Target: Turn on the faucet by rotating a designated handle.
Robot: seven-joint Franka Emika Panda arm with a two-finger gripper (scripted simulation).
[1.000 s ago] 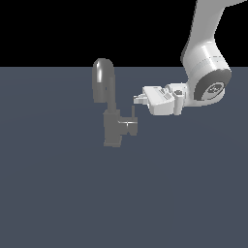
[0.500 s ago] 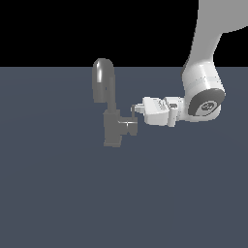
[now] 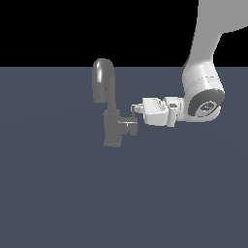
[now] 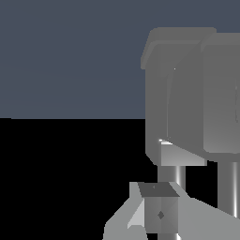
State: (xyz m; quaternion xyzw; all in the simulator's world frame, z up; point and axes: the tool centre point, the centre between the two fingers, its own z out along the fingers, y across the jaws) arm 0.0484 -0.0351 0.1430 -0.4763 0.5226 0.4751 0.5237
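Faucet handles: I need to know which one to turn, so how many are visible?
1. The handle sticks out of the faucet toward the fingers; its far side is hidden.

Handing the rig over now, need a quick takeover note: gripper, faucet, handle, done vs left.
Gripper: at the handle's lever from the exterior view's right; open or shut can't be told, nor can contact.
Faucet: upright on the floor, arched spout on top.
Handle: stub sticking out toward the arm, thin lever at its end.
Done: approach to the handle.
Left: confirm contact, rotate the handle to turn the faucet on.
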